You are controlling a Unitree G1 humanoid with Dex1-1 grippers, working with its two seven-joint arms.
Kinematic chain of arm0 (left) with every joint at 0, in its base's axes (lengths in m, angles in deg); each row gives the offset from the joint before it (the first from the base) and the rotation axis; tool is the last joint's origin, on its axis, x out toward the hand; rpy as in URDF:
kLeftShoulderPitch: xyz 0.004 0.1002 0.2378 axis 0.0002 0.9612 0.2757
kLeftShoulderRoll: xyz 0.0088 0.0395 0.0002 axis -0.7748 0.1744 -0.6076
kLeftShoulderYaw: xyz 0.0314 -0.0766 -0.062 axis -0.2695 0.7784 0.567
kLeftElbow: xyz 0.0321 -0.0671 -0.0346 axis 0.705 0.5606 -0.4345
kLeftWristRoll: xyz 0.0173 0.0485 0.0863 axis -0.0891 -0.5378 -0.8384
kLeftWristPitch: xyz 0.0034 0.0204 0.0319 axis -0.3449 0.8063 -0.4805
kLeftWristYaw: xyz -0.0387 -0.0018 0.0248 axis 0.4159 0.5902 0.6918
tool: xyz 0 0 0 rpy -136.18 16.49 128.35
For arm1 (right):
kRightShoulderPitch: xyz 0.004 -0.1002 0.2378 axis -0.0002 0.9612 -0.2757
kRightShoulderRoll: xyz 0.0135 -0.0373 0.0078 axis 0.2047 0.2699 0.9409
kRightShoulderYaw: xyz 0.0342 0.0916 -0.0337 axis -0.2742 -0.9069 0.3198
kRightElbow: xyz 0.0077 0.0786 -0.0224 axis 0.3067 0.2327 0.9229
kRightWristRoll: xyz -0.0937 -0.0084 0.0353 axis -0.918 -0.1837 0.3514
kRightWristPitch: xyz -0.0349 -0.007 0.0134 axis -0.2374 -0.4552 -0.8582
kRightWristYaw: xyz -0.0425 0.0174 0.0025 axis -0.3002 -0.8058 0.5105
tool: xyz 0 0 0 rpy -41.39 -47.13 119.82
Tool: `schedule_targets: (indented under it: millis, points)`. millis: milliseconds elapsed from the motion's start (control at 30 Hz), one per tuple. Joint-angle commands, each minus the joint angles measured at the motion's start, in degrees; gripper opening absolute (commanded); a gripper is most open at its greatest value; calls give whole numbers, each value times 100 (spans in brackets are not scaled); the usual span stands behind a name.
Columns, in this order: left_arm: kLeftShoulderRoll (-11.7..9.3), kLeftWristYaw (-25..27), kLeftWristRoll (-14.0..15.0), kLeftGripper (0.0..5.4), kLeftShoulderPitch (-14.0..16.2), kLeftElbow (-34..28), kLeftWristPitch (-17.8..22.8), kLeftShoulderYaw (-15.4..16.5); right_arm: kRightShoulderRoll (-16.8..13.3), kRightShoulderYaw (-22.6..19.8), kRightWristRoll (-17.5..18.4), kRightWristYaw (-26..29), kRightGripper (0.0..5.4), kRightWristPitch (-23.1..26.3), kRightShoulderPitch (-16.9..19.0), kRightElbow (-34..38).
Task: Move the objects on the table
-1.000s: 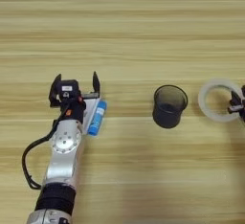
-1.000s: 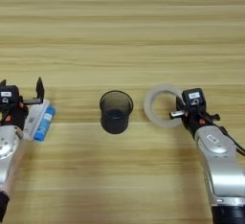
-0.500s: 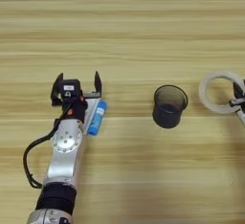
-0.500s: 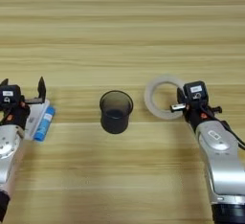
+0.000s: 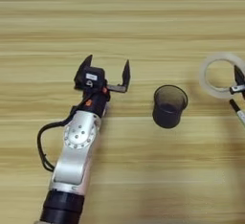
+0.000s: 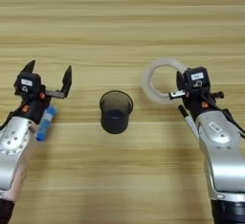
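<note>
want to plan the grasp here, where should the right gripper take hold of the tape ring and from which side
The right gripper already holds the tape ring by its near-right band, coming from its own side, one finger inside the hole and one outside. It is held up off the table; the thin wall is the only pinchable part, and the dark cup stands clear to its left.

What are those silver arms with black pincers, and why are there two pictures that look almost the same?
They belong to a robot. A camera on its head has two eyes looking down at a wooden table, so you get two nearly matching pictures, one reaching further left, one further right.

Each arm ends in an end effector with two black fingers. The left end effector is open and holds nothing; a small blue and white thing lies partly under that arm. The right end effector holds a clear tape ring by its edge. Between the arms stands a dark cup.
</note>
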Motion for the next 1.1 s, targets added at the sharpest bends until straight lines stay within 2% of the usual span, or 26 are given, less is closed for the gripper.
schedule_targets:
  millis: [33,200,400,700,900,1100]
  points:
    - [-34,297,-24,540,141,-466,377,-471,70,71,8,-36,109,88,-194,462]
    - [30,492,-54,540,248,-780,627,-999,178,320,-61,-36,109,168,-250,737]
    - [70,474,-120,540,267,-859,726,-1303,282,592,-115,-18,109,236,-312,920]
    - [110,419,-136,540,213,-651,698,-1417,453,1080,-220,13,109,253,-357,1009]
    - [122,381,-106,540,167,-547,684,-1342,497,1251,-271,37,109,247,-307,1066]
    - [106,249,-140,540,100,-241,559,-1121,503,1343,-282,79,109,265,-219,1201]
